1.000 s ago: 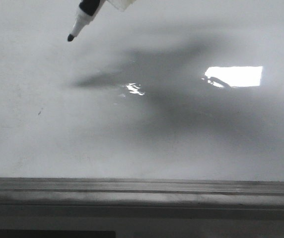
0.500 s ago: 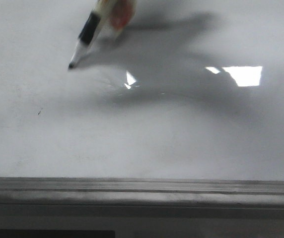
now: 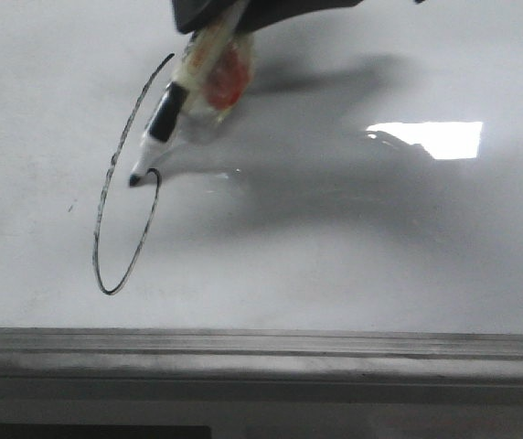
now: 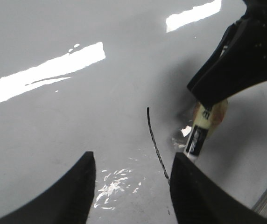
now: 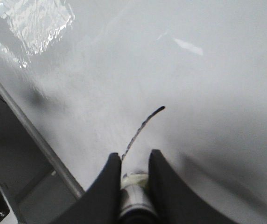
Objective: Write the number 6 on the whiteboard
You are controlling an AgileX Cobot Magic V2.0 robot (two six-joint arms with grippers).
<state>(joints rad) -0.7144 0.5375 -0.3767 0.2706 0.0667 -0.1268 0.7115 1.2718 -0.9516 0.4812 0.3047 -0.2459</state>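
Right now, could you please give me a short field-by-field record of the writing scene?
surface: whiteboard, glossy, grey edge rail nearest the robot
mark: number 6, long upper stroke drawn, loop nearly closed
tool: marker, tip at the loop's upper end
right gripper: shut on the marker
left gripper: open, empty, above the board

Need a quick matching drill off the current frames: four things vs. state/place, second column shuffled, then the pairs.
1. number 6
2. marker
3. left gripper
4. whiteboard

A. open, holding nothing
B. gripped by the right gripper, tip at the loop
C. glossy, bright rectangular reflection
D. thin black stroke, loop nearly closed

Pairs: 1-D, 2-B, 3-A, 4-C
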